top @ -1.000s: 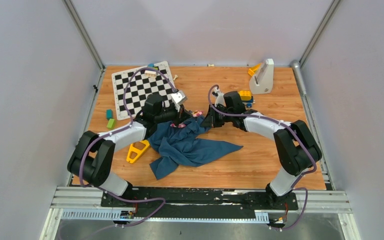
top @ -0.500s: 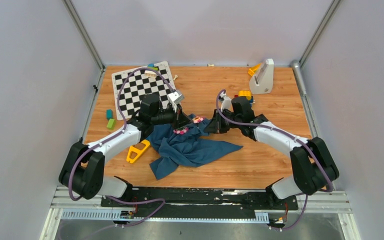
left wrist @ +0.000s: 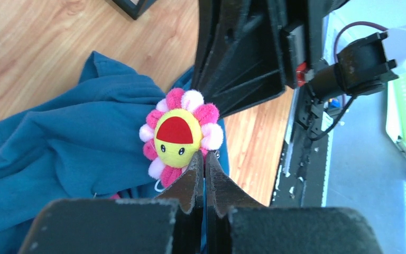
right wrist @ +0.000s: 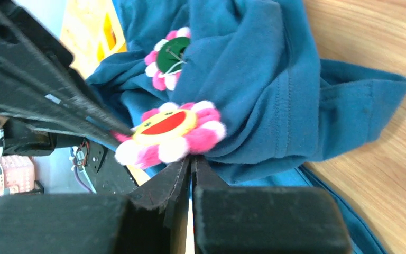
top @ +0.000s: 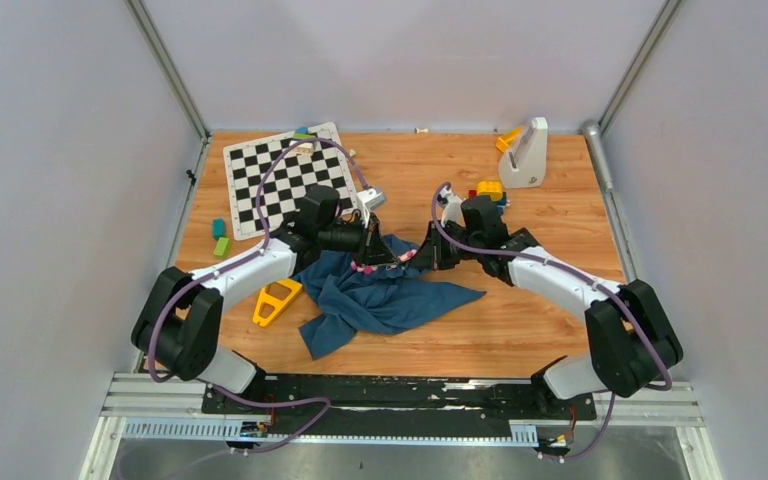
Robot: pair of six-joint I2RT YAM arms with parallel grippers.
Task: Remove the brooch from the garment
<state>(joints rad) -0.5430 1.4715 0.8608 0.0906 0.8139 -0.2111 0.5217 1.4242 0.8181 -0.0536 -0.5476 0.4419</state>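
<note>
The blue garment point(top: 380, 300) lies crumpled mid-table. The brooch point(right wrist: 168, 57), pink and white petals round a dark green centre, rests on a fold of it, near my left gripper point(top: 388, 257). A plush flower point(left wrist: 178, 136) with a yellow smiling face and the same petals hangs between both grippers. The left gripper point(left wrist: 204, 156) is shut, its tips pinching this flower's lower edge. My right gripper point(right wrist: 191, 159) is shut too. Its tips meet just under the flower point(right wrist: 169, 132), where the garment point(right wrist: 275, 79) folds; a sliver of blue shows between them.
A chessboard mat point(top: 285, 178) lies at the back left, with small green blocks point(top: 220, 238) beside it. A yellow plastic piece point(top: 275, 300) sits by the garment's left edge. A white stand point(top: 528, 152) and toy bricks point(top: 490, 190) are at the back right.
Both grippers have come towards the near side and closer together. The smiling flower and the garment's top fold moved with them.
</note>
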